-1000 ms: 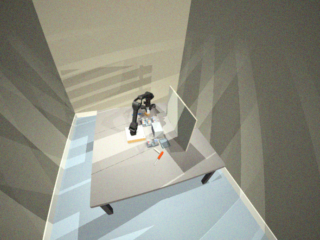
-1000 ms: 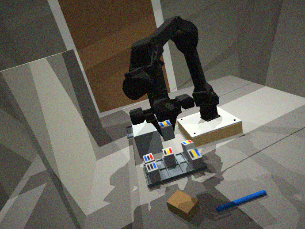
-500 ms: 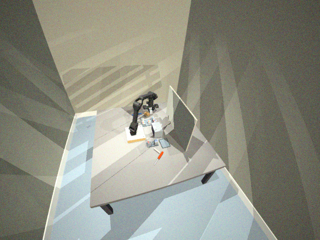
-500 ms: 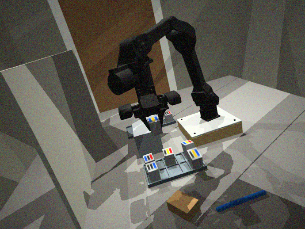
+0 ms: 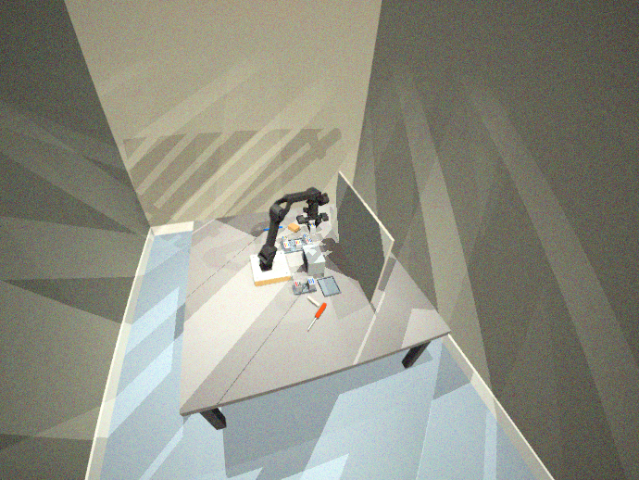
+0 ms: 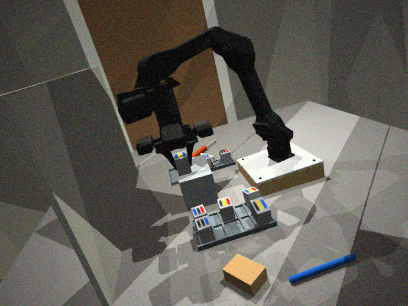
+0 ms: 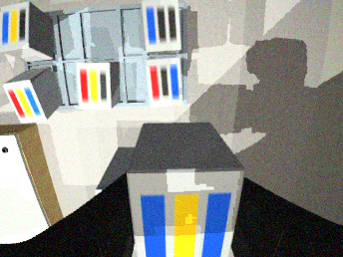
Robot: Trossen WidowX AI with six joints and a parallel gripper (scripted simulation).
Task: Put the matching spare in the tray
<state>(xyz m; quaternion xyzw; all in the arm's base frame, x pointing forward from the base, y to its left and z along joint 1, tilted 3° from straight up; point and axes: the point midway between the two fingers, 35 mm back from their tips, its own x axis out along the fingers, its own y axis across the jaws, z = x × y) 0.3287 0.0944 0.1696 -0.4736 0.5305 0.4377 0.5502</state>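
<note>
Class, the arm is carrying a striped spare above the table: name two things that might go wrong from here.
1. The pincer grips the blue-yellow-blue spare only near its top; it might slip out.
2. It hangs over the gap between the rack and the tall grey block; lowering here might strike the block instead of reaching the tray.

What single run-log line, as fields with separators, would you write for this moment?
phase: carrying spare | gripper: shut on blue-yellow-blue spare | position: lifted between rack and grey block, clear of rack | tray: not reached | release: pending
</note>
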